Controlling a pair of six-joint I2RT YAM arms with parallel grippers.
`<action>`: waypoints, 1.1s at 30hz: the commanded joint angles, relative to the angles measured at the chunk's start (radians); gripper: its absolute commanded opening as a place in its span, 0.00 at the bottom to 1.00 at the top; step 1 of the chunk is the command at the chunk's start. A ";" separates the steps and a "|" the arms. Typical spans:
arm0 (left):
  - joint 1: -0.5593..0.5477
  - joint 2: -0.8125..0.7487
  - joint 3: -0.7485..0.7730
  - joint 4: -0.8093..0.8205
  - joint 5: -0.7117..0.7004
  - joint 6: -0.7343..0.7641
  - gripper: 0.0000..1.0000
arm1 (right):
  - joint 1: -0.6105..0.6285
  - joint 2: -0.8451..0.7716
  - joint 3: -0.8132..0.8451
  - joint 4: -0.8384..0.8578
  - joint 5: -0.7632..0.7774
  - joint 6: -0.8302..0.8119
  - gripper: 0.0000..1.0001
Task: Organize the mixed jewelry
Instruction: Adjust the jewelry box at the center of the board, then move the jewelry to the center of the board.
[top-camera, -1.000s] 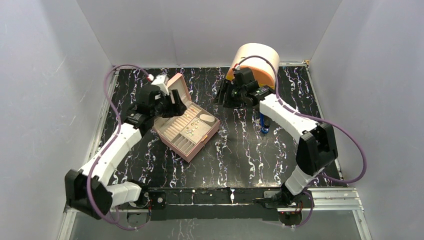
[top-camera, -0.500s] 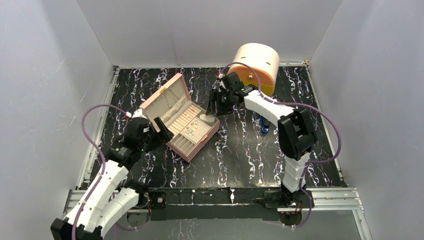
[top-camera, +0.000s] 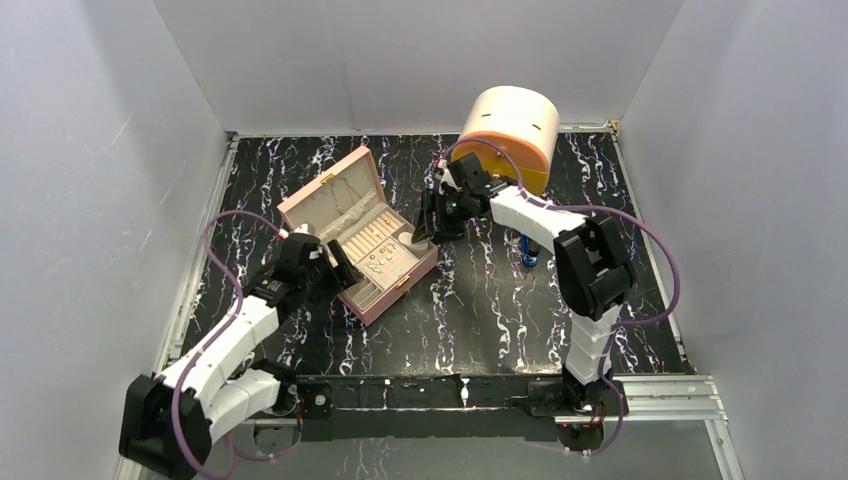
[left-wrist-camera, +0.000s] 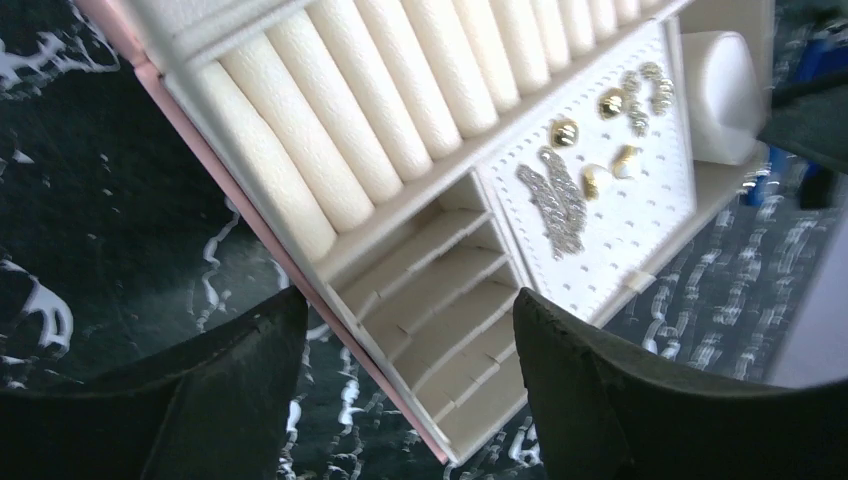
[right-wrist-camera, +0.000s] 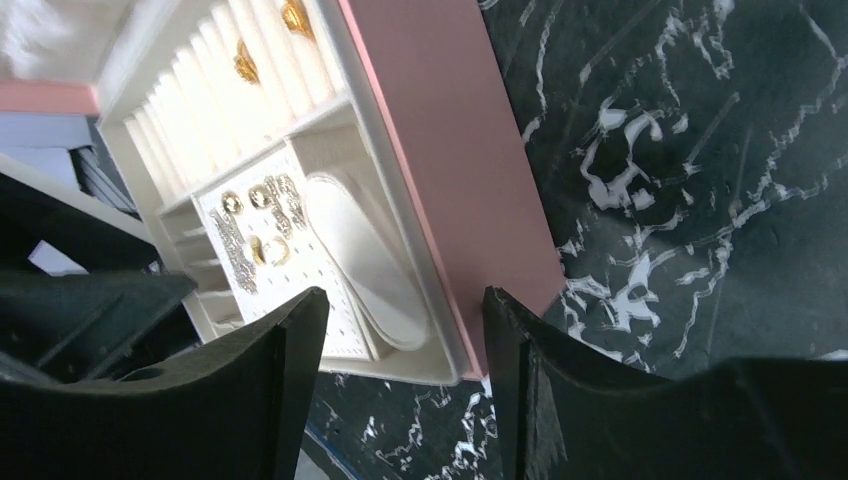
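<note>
Now, left jaws and right jaws both gape wide, empty, flanking the pink box (right-wrist-camera: 450, 150); mixed jewelry (left-wrist-camera: 590, 150) sits on its perforated pad (left-wrist-camera: 640, 220), likely light, slippery; pinch each piece edgewise, gently.

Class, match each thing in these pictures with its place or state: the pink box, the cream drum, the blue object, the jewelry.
Things:
1. pink box
2. cream drum
3. blue object
4. jewelry

Places or states:
a. at the back, right of centre
b. mostly on the perforated panel
c. lid raised
d. beside the right arm

Pairs: 1-c, 2-a, 3-d, 4-b
</note>
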 joint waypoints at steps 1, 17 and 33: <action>0.001 0.114 0.088 0.121 0.098 0.069 0.70 | 0.008 -0.141 -0.139 0.097 -0.058 0.083 0.66; 0.003 0.270 0.234 0.053 -0.065 0.159 0.69 | -0.077 -0.437 -0.375 0.024 0.494 0.325 0.68; 0.007 0.142 0.207 -0.004 0.029 0.069 0.71 | -0.181 -0.338 -0.441 0.160 0.663 -0.044 0.63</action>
